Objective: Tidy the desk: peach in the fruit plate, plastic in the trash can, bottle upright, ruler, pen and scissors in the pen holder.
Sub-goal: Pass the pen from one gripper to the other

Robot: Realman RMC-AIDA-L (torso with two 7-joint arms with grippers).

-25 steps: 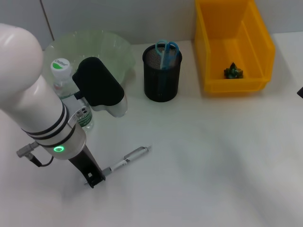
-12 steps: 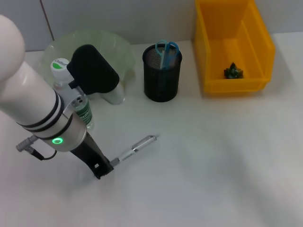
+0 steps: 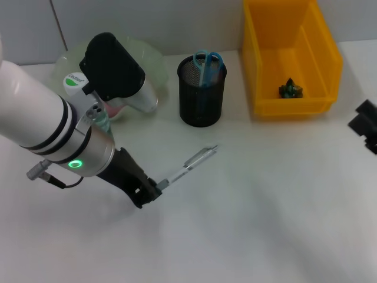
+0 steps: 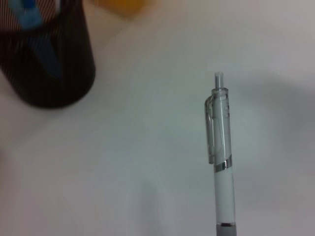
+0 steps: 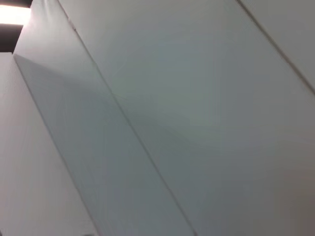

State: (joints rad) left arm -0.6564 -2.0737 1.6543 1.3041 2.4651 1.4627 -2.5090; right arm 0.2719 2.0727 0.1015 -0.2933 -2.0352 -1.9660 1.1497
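Your left gripper [image 3: 154, 186] has its jaws clamped on the tip end of the pen [image 3: 189, 164], which slants up off the counter [image 3: 265, 206] toward the pen holder [image 3: 202, 91]. Raise it above the mesh rim, tip it vertical, and drop it beside the scissors [image 3: 206, 63]. The left forearm reaches across, angled low. The right gripper [image 3: 366, 124] sits at the edge; I cannot tell its jaws.

left gripper [image 3: 154, 186] jaws clamp pen [image 3: 191, 165] | scissors [image 3: 206, 65] in pen holder [image 3: 201, 100]
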